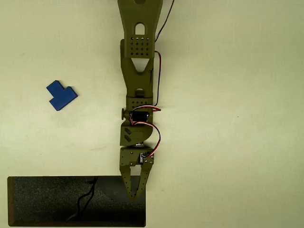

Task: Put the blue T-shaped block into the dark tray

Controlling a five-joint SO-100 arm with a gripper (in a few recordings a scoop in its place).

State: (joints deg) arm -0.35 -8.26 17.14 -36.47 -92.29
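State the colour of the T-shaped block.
Bright blue; the T-shaped block shows best in the overhead view.

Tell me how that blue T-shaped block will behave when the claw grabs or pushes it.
The blue T-shaped block looks rigid, with crisp edges, so it likely won't flex. It lies flat on the table, so it should slide rather than roll or tip. Being small, it is probably light.

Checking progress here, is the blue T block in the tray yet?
Out. The blue T-shaped block lies on the table, apart from the dark tray.

Blue T-shaped block [61,95] flat on table — dark tray [47,202] apart.
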